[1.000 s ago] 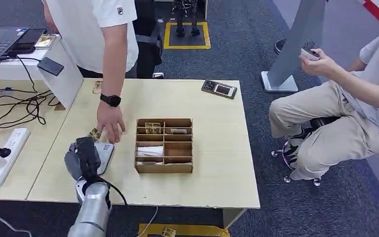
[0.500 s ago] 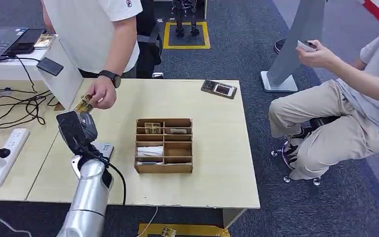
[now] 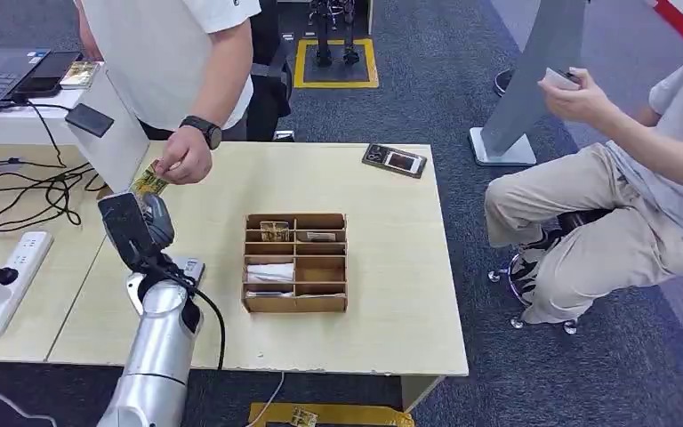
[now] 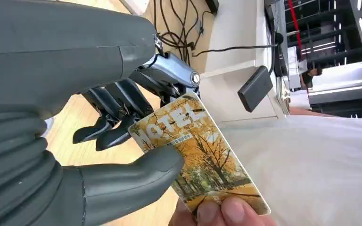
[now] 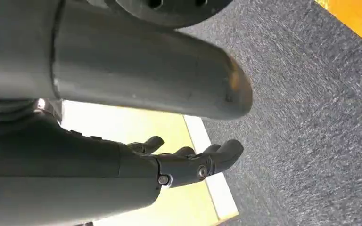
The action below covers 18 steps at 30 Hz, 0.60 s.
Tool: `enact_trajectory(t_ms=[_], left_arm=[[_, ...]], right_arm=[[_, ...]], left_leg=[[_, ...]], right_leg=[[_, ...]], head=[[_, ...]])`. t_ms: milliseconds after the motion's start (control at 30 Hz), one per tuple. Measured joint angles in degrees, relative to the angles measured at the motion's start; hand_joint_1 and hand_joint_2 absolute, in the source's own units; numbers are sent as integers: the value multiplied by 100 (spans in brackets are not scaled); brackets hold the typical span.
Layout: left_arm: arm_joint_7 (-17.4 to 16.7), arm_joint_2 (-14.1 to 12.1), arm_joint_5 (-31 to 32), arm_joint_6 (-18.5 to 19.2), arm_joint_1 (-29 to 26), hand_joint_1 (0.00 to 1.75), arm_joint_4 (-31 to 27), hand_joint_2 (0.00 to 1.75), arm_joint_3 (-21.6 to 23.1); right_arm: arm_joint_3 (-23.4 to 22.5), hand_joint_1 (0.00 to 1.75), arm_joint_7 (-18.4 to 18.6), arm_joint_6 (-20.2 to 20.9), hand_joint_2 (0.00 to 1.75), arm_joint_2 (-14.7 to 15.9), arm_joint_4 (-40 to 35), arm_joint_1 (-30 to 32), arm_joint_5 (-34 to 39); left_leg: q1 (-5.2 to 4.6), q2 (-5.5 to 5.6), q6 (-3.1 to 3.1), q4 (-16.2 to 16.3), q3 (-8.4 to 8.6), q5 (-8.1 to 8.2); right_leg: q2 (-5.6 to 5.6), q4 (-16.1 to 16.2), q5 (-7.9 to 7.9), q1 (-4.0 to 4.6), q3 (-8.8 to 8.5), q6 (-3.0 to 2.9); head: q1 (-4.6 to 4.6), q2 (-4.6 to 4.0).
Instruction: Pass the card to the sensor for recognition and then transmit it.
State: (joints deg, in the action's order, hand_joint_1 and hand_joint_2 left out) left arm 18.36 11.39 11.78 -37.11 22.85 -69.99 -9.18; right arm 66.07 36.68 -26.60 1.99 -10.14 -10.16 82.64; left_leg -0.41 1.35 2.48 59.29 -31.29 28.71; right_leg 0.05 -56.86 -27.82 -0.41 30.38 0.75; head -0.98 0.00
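Raised above the near left part of the table [image 3: 382, 338], the left hand [image 3: 138, 227] had the hotel card [image 4: 195, 155] pinched between its thick thumb and its darker fingers [image 4: 111, 120], which were curled in behind the card's printed end. A second earlier that hand had been low over the tabletop beside the small grey reader [image 3: 188, 267], while the standing person's hand [image 3: 184, 163] rested on the table next to it; since then the arm had lifted and the person's hand had come up to meet it. The person's fingertips now held the far end of the same card, so both had hold of it at once. I took that to mean the sensing step was behind and the handover was in progress, with the release not yet made. The card's long axis ran from the robot's palm out toward the person, its "HOTEL" end in the robot's grip, its picture face toward the wrist camera. Down by the robot's side, the right hand [image 5: 188, 162] hung with its fingers loosely apart and nothing in them. On the table, the wooden divided box [image 3: 295, 262] sat near the middle.
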Motion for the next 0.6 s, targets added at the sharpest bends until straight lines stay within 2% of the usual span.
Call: enact_trajectory(t_ms=[233,267,300,367,400,600], left_arm=[[-129,-77,114,-90,148,175,17,175,24],[-147,-85,177,-96,176,101,24,175,28],[-183,-103,266,-101,200,0,37,175,39],[-225,-127,356,-98,232,0,61,175,85],[-225,-129,380,-96,230,0,63,0,103],[18,-125,494,-203,134,0,-20,0,192]], right_arm=[[0,0,-39,2,0,0,0,-5,0],[0,0,-46,2,0,0,0,-5,0],[0,0,-63,4,0,0,0,-6,0],[0,0,-101,4,0,0,0,-12,0],[0,0,-105,4,0,0,-2,-14,0],[-15,0,-105,118,0,-15,-15,-42,0]], left_leg=[[1,-1,0,0,-4,0],[0,-1,0,0,-4,0],[0,-1,0,0,-5,0],[0,-1,0,0,-6,0],[0,-1,0,0,-6,0],[0,0,0,0,-8,0]], right_leg=[[1,0,0,0,5,0],[1,0,0,0,5,0],[1,0,0,0,5,0],[1,0,0,0,5,0],[1,0,0,0,5,0],[1,0,0,0,5,0]], head=[[0,0],[0,0],[2,0],[0,0],[0,0],[2,0]])
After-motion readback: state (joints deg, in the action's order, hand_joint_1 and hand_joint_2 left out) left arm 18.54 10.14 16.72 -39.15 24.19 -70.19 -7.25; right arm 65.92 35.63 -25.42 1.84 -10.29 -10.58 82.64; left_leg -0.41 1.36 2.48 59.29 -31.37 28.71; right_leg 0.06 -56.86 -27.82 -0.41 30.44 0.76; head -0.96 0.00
